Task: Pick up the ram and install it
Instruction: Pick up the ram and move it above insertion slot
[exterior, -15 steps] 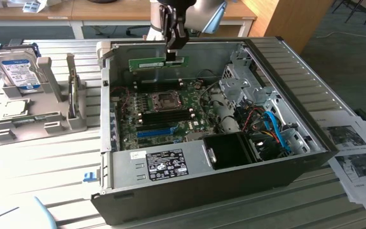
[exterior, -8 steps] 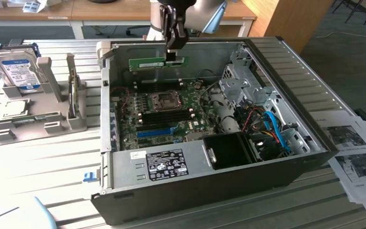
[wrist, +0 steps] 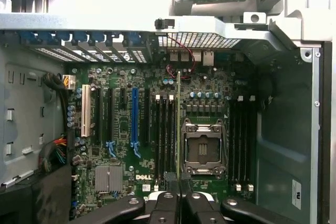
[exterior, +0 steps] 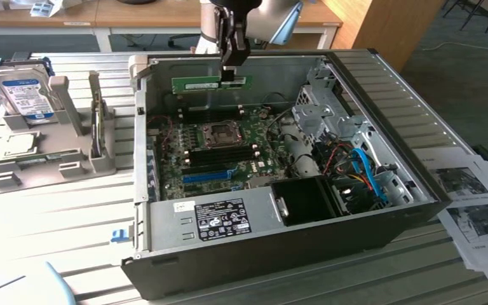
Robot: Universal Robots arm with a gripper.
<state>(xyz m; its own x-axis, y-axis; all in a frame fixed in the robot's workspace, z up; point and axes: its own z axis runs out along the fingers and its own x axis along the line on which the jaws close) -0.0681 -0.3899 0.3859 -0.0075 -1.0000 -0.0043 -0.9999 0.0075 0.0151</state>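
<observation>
An open computer case [exterior: 380,95] lies on its side on a slatted bench [exterior: 58,216], with the motherboard [exterior: 218,159] exposed inside it. A robot arm [exterior: 236,25] reaches down over the far side of the case. Its dark fingers [exterior: 229,67] are closed tightly on the ram [exterior: 201,84], a thin green strip, pinching its upper edge nearer the end at the exterior view's right. The ram hangs level and on edge above the case opening, apart from the board below. In the wrist view the ram [wrist: 179,124] appears edge-on as a narrow line running out from between the two fingers [wrist: 164,205], over the motherboard [wrist: 121,129] and alongside a bank of long black memory slots [wrist: 164,129] inside the case. The pick-up looks done, as the strip is lifted and carried over the case. The install is not done, since the ram is not seated in any slot and appears well above them. Outside the case, at the exterior view's left, a grey parts holder [exterior: 40,165] carries a hard drive [exterior: 25,92] with a blue label.
</observation>
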